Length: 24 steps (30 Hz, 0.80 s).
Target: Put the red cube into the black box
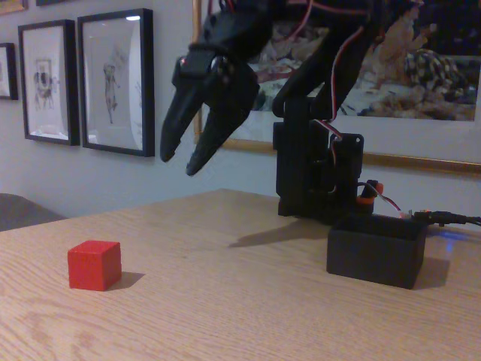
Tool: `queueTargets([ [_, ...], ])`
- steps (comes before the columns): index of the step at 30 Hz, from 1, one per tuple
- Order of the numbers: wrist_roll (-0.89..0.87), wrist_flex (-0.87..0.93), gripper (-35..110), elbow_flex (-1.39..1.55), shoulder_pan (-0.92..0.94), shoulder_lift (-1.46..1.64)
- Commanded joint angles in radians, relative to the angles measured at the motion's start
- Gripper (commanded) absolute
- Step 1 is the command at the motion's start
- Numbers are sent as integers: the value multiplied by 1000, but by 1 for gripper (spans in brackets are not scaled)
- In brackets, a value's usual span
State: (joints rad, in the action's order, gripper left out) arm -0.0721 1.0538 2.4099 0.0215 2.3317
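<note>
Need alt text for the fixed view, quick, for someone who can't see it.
A black robot hand hangs open and empty above a wooden table. The red cube sits on the table at lower left, and the black box sits at right, in front of the arm's base.

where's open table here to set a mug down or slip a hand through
Bare wood runs between the red cube and the black box, and across the front edge of the table. The gripper hangs open above, well off the surface. It is crowded at the right, where the box sits against the arm's base and wires.
</note>
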Motion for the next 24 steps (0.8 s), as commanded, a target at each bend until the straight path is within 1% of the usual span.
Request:
queueTargets([
  [1, -61, 28, 14, -117, 28, -77],
  [7, -172, 81, 16, -304, 54, -304],
  [24, -304, 137, 20, -672, 164, -769],
])
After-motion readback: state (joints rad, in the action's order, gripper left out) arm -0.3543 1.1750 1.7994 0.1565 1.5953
